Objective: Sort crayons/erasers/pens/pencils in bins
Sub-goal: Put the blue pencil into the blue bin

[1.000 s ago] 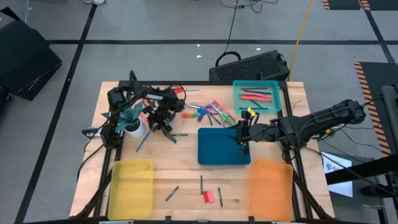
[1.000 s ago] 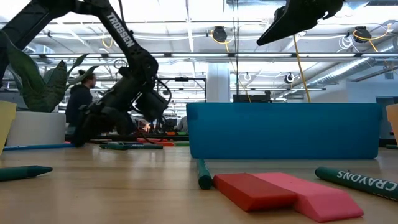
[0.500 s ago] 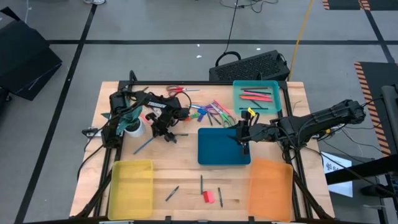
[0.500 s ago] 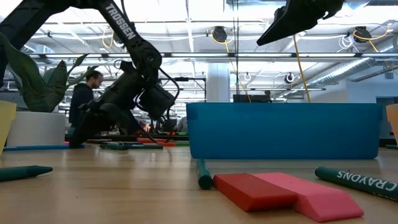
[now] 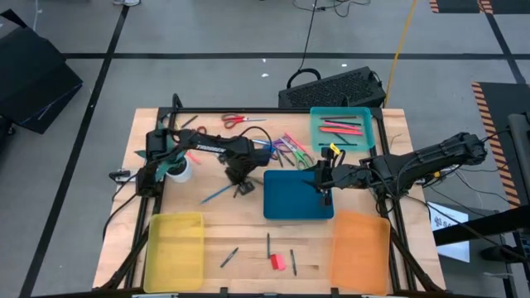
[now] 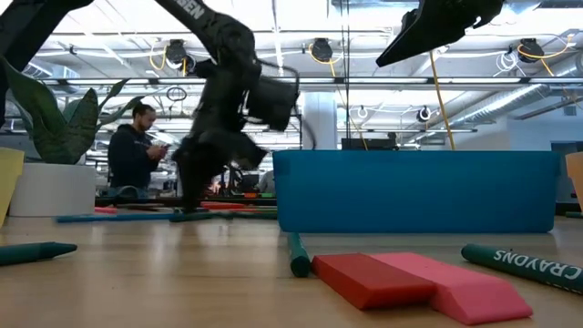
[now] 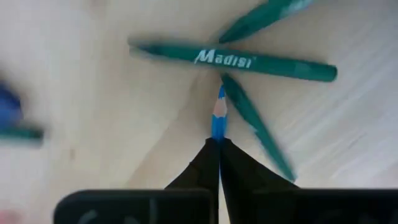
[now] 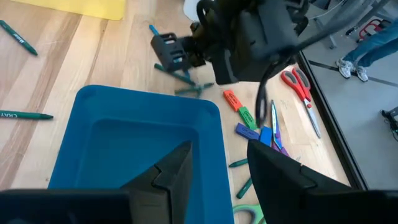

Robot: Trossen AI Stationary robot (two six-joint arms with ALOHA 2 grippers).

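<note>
the left gripper (image 7: 219, 144), fingers pinching a blue pencil (image 7: 217, 118) near its tip, could lose it, while the right gripper (image 8: 217, 163) hangs spread above the blue bin (image 8: 130, 134).

Four shallow plastic bins: translucent yellow (image 5: 175, 251), translucent orange (image 5: 361, 251), translucent teal (image 5: 341, 130), opaque dark blue (image 5: 296, 195). Chunky erasers, red (image 6: 372, 278), pink, orange, green and blue (image 6: 465, 288). Loose sticks too blurred to count.

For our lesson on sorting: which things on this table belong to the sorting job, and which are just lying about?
Job: blue pencil gripped in the left hand; red eraser; pink, orange, green and blue erasers; green crayon; yellow bin; orange bin; teal bin; dark blue bin, under the open right hand.
Lying about: red scissors; potted plant.
</note>
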